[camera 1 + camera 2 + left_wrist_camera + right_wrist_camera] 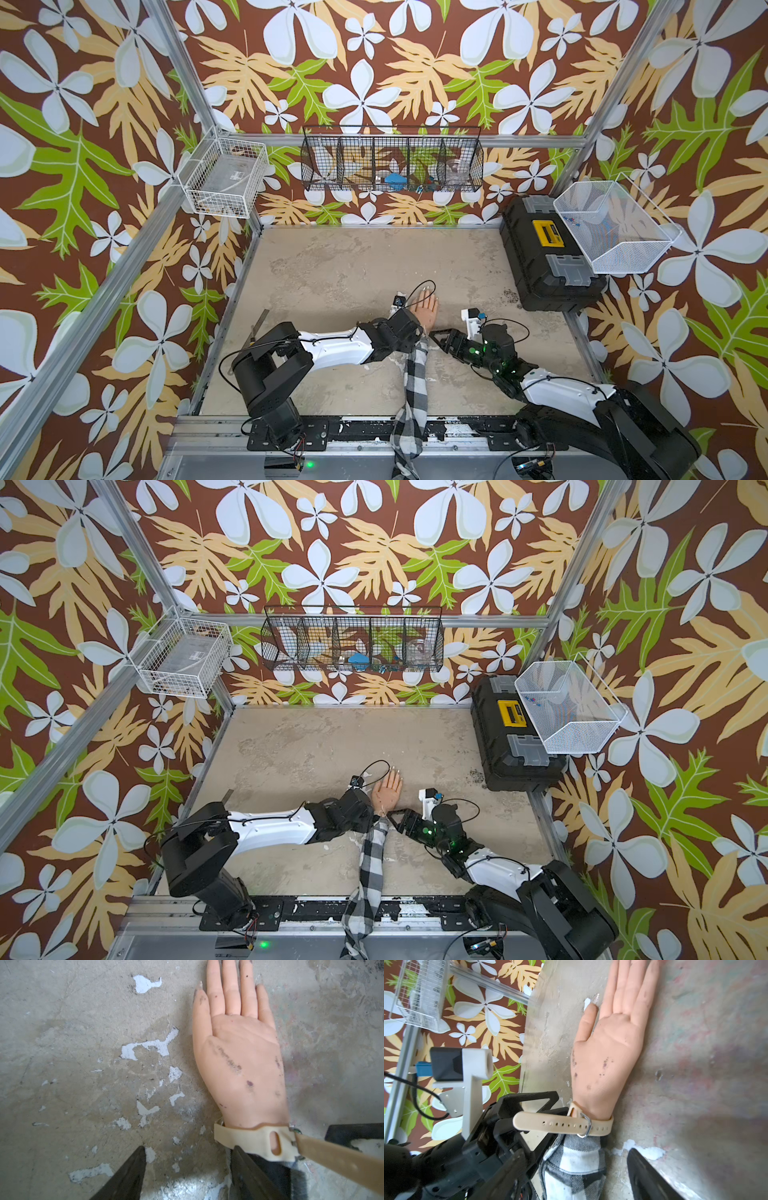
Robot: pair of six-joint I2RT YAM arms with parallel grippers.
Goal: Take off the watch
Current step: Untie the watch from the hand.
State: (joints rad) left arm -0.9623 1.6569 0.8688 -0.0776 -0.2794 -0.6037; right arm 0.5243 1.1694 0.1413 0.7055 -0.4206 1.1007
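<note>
Watch (pixel 562 1124) — on wrist (pixel 593 1105) (tail loose)

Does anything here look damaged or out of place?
Yes. On the mannequin hand, the watch has its beige strap tail sticking out sideways past the buckle, loose rather than tucked in. The hand carries dark smudges, and the tabletop is chipped to white patches.

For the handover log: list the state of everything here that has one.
mannequin hand, flat, palm up
watch, around its wrist; strap tail loose, through the buckle
left hand, open
right hand, open, holding nothing
toolbox, lid shut
</note>
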